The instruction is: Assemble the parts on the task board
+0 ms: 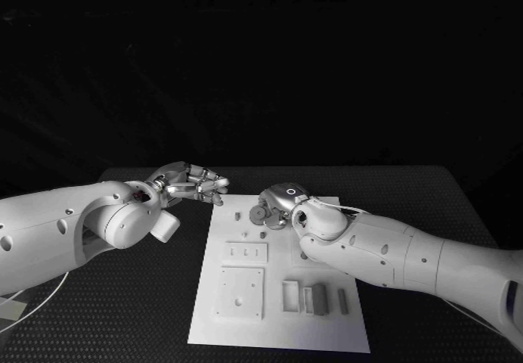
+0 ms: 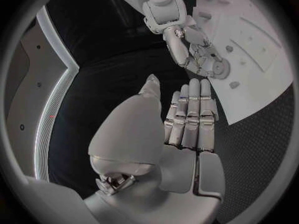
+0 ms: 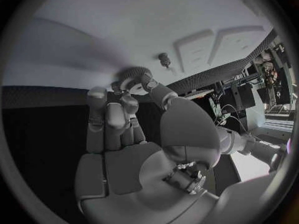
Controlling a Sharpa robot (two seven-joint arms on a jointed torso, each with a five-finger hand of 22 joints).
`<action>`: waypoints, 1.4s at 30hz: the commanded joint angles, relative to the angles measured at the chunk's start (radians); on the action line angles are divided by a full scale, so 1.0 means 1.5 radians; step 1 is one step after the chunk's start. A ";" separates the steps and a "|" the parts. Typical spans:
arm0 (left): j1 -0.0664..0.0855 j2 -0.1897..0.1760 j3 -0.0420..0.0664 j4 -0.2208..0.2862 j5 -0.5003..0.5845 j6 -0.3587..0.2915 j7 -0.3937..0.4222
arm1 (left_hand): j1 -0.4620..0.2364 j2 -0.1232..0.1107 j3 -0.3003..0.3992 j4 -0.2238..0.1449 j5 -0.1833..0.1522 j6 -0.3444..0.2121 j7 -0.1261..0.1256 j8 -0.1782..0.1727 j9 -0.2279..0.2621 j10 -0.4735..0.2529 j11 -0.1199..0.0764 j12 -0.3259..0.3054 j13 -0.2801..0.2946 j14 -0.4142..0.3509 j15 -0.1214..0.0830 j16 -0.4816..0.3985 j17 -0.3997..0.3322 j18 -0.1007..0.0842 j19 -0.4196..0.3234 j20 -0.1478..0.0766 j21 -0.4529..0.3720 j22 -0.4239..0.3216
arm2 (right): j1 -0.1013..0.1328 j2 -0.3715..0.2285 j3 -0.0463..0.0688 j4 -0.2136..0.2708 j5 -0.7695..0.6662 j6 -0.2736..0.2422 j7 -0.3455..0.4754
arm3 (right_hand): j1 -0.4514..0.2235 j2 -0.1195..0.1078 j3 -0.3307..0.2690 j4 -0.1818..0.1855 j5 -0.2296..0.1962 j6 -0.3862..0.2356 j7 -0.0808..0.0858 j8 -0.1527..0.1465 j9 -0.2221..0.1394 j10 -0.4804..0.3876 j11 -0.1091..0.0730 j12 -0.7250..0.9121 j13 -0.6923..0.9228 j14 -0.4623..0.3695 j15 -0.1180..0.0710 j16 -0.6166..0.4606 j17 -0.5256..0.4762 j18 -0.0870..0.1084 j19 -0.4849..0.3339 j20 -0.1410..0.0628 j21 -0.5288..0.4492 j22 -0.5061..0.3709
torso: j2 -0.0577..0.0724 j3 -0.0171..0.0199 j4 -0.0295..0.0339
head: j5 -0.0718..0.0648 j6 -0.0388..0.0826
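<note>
Your right hand (image 1: 278, 206) pinches a toothed gear (image 3: 132, 77) at its fingertips, low over the task board (image 1: 273, 321). Tilt it and it could jam or slip free. Left hand (image 1: 194, 184), fingers loosely curled and empty, hovers just beside, off the board's edge.

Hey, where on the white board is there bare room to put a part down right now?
Bare: the task board's near strip in front of the large square plate and slotted blocks. Crowded: the far end, where the right hand works a round part, left hand beside it.
</note>
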 commanded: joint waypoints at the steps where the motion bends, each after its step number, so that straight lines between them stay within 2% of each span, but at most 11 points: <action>1: 0.001 0.000 0.001 0.001 -0.001 0.007 0.003 | -0.002 -0.002 0.005 -0.001 0.000 0.004 0.000 -0.004 -0.001 0.003 0.001 -0.004 0.001 0.004 0.000 -0.003 0.001 0.002 0.005 0.001 -0.003 0.001 | 0.000 -0.001 0.000 0.000 0.009 -0.002 0.004 | -0.002 -0.013 0.003 0.014 0.002 -0.016 0.005 -0.005 -0.003 -0.001 0.005 0.001 -0.001 -0.001 0.005 -0.002 0.000 0.050 0.002 -0.004 -0.003 0.010 | 0.000 -0.0004 0.0001 | 0.000 0.000; 9: 0.001 0.001 0.001 0.001 -0.001 0.008 0.003 | -0.002 -0.003 0.004 -0.001 0.000 0.004 0.000 -0.004 -0.001 0.003 0.001 -0.005 0.001 0.004 0.000 -0.003 0.001 0.002 0.005 0.001 -0.003 0.001 | 0.000 -0.014 0.000 0.014 0.013 -0.019 0.008 | -0.001 -0.020 0.006 0.026 0.002 -0.017 0.006 -0.005 -0.004 -0.003 0.006 0.002 -0.002 -0.001 0.006 -0.001 0.000 0.050 0.003 -0.005 -0.004 0.010 | 0.000 -0.0015 0.0016 | -0.004 -0.001; 15: 0.001 -0.001 0.000 -0.001 -0.001 0.007 0.003 | -0.002 -0.003 0.005 -0.001 0.000 0.004 0.000 -0.004 -0.001 0.003 0.001 -0.005 0.001 0.004 0.000 -0.003 0.002 0.002 0.005 0.001 -0.003 0.001 | 0.000 -0.036 0.001 0.038 0.021 -0.037 0.014 | 0.003 -0.019 0.007 0.031 0.002 -0.011 0.005 -0.001 -0.003 -0.003 0.005 0.003 -0.003 -0.001 0.005 -0.001 0.001 0.050 0.003 -0.006 -0.004 0.011 | 0.000 0.0001 0.0008 | -0.003 0.000; 19: 0.001 -0.003 0.000 -0.001 -0.001 0.007 0.003 | -0.002 -0.003 0.005 -0.001 0.000 0.004 0.000 -0.004 -0.001 0.004 0.001 -0.005 0.001 0.004 0.000 -0.004 0.002 0.002 0.005 0.001 -0.003 0.001 | 0.000 -0.049 0.005 0.054 0.041 -0.028 0.021 | 0.006 -0.015 0.007 0.031 0.002 -0.006 0.005 0.002 -0.002 -0.003 0.005 0.003 -0.003 -0.001 0.005 -0.001 0.001 0.050 0.003 -0.007 -0.004 0.011 | -0.001 -0.0004 -0.0008 | -0.001 0.000; 22: 0.001 -0.002 0.000 -0.002 -0.001 0.007 0.003 | -0.002 -0.003 0.004 -0.001 0.000 0.004 0.000 -0.004 -0.001 0.004 0.001 -0.005 0.001 0.004 0.000 -0.004 0.002 0.002 0.005 0.001 -0.003 0.001 | 0.000 -0.045 0.005 0.050 0.054 -0.014 0.029 | 0.006 -0.013 0.006 0.032 0.002 -0.003 0.005 0.004 -0.001 -0.003 0.005 0.004 -0.003 -0.001 0.004 -0.001 0.001 0.050 0.003 -0.007 -0.004 0.012 | 0.000 0.0009 -0.0033 | -0.001 0.002; 27: 0.001 0.000 0.000 -0.002 -0.001 0.007 0.003 | -0.003 -0.003 0.005 -0.001 0.000 0.004 0.000 -0.004 -0.001 0.004 0.001 -0.005 0.001 0.004 0.000 -0.004 0.002 0.002 0.005 0.001 -0.003 0.001 | 0.000 -0.038 0.005 0.041 0.067 0.017 0.037 | 0.002 -0.008 0.003 0.036 0.002 -0.002 0.004 0.004 -0.001 -0.004 0.004 0.004 -0.004 -0.002 0.004 -0.001 0.001 0.050 0.002 -0.006 -0.004 0.012 | 0.001 0.0010 -0.0006 | -0.002 0.002; 29: 0.001 0.000 0.000 -0.002 -0.001 0.007 0.002 | -0.003 -0.003 0.005 -0.001 0.000 0.004 0.000 -0.004 -0.001 0.004 0.001 -0.005 0.001 0.004 0.000 -0.004 0.002 0.002 0.005 0.001 -0.003 0.001 | 0.000 -0.037 0.005 0.037 0.074 0.028 0.040 | -0.011 0.008 0.001 0.049 0.001 0.002 0.004 0.007 -0.001 -0.005 0.004 0.004 -0.004 -0.003 0.004 -0.002 0.001 0.050 0.002 -0.004 -0.005 0.011 | 0.000 0.0003 0.0003 | -0.003 0.002; 32: 0.001 -0.001 0.000 -0.002 -0.001 0.007 0.002 | -0.004 -0.002 0.004 0.000 0.000 0.004 0.001 -0.005 -0.001 0.004 0.001 -0.006 0.001 0.005 0.000 -0.004 0.002 0.001 0.006 0.001 -0.004 0.001 | 0.000 -0.034 0.005 0.031 0.081 0.038 0.039 | -0.031 0.047 -0.003 0.068 0.001 0.007 0.002 0.009 -0.001 -0.007 0.002 0.003 -0.006 -0.004 0.002 -0.003 0.001 0.050 -0.001 -0.003 -0.007 0.011 | 0.000 -0.0010 0.0010 | -0.003 0.001; 37: 0.001 0.000 0.000 -0.003 -0.001 0.007 0.002 | -0.006 -0.002 0.005 0.000 0.000 0.004 0.001 -0.005 -0.001 0.004 0.001 -0.006 0.001 0.005 0.000 -0.005 0.003 0.001 0.006 0.001 -0.004 0.001 | 0.000 -0.028 0.005 0.019 0.098 0.054 0.035 | -0.049 0.066 -0.013 0.072 0.002 -0.019 0.004 -0.006 -0.009 -0.012 0.004 0.003 -0.007 -0.007 0.003 -0.004 0.001 0.050 -0.005 -0.003 -0.007 0.012 | 0.000 -0.0008 0.0008 | -0.003 0.000; 40: 0.001 0.000 0.000 -0.003 -0.001 0.008 0.002 | -0.007 -0.002 0.005 0.000 0.000 0.003 0.001 -0.005 -0.001 0.004 0.001 -0.006 0.001 0.005 0.000 -0.005 0.003 0.001 0.006 0.001 -0.004 0.001 | 0.000 -0.023 0.005 0.010 0.102 0.061 0.034 | -0.061 0.095 -0.012 0.086 0.002 -0.038 0.005 -0.016 -0.013 -0.014 0.005 0.003 -0.007 -0.008 0.004 -0.004 0.002 0.050 -0.006 -0.003 -0.008 0.012 | 0.000 -0.0010 0.0006 | -0.003 0.000; 42: 0.001 0.000 0.000 -0.002 -0.001 0.008 0.002 | -0.007 -0.002 0.005 0.000 0.000 0.003 0.001 -0.005 -0.001 0.004 0.001 -0.007 0.002 0.005 0.000 -0.005 0.003 0.001 0.006 0.001 -0.004 0.001 | 0.000 -0.020 0.005 0.007 0.102 0.064 0.035 | -0.063 0.098 -0.013 0.086 0.002 -0.043 0.006 -0.019 -0.014 -0.015 0.005 0.003 -0.007 -0.008 0.004 -0.003 0.003 0.050 -0.007 -0.004 -0.008 0.013 | 0.000 -0.0012 0.0007 | -0.003 0.000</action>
